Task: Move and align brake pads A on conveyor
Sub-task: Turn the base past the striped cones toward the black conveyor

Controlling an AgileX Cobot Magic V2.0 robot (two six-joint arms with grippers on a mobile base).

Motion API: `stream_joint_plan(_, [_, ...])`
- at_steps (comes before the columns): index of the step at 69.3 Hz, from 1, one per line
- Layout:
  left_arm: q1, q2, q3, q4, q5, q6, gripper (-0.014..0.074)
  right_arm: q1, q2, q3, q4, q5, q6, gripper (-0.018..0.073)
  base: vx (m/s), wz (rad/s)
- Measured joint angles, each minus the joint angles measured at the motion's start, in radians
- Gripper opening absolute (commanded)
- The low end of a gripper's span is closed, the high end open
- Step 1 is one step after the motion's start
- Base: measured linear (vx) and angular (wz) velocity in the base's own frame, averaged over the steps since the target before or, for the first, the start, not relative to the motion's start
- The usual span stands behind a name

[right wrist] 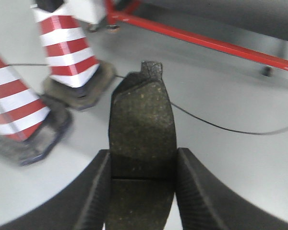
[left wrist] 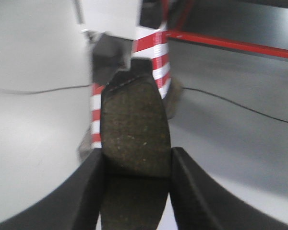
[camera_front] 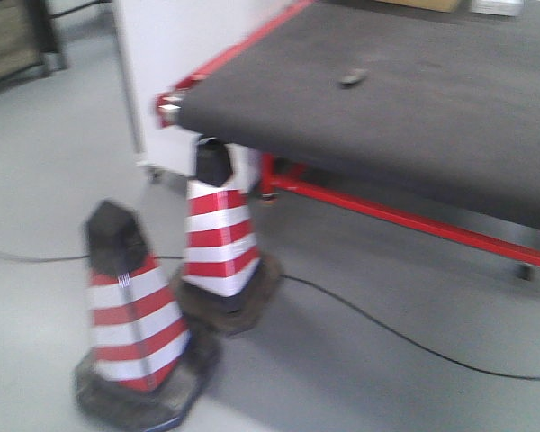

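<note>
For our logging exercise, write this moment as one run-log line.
left claw: holds brake pad | right claw: holds brake pad | conveyor: one pad on belt

Factory or workshop floor with a conveyor line

A wide dark-grey conveyor (camera_front: pixel 414 81) on a red steel frame (camera_front: pixel 405 216) stands over glossy grey painted floor (camera_front: pixel 36 180); two red-and-white striped traffic cones (camera_front: pixel 220 238) mark its corner, a black cable (camera_front: pixel 405 337) trails across the floor, and a white machine cabinet (camera_front: pixel 180 45) sits behind.
</note>
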Motion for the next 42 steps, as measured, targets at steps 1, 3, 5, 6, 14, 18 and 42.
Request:
stream_joint_plan(1, [0.0, 0.0, 0.0, 0.0, 0.0, 0.0, -0.0006, 0.0, 0.0, 0.0, 0.0, 0.0, 0.0, -0.0004, 0.19, -0.73])
stream_joint_plan(3, [0.0, 0.0, 0.0, 0.0, 0.0, 0.0, -0.0006, 0.0, 0.0, 0.0, 0.0, 0.0, 0.0, -0.0004, 0.19, -0.73])
stream_joint_plan(5, [0.0, 0.0, 0.0, 0.0, 0.0, 0.0, -0.0006, 0.0, 0.0, 0.0, 0.0, 0.0, 0.0, -0.0004, 0.19, -0.73])
stream_joint_plan(6, [0.0, 0.0, 0.0, 0.0, 0.0, 0.0, -0.0006, 0.0, 0.0, 0.0, 0.0, 0.0, 0.0, -0.0004, 0.19, -0.73])
stream_joint_plan(14, [0.0, 0.0, 0.0, 0.0, 0.0, 0.0, -0.0006, 0.0, 0.0, 0.0, 0.0, 0.0, 0.0, -0.0004, 0.2, -0.73])
stream_joint_plan(18, [0.0, 0.0, 0.0, 0.0, 0.0, 0.0, -0.0006, 0.0, 0.0, 0.0, 0.0, 0.0, 0.0, -0.0004, 0.2, -0.7])
stream_joint_plan(42, [0.0, 0.0, 0.0, 0.0, 0.0, 0.0, -0.0006, 0.0, 0.0, 0.0, 0.0, 0.001, 0.0, -0.0004, 0.25, -0.52])
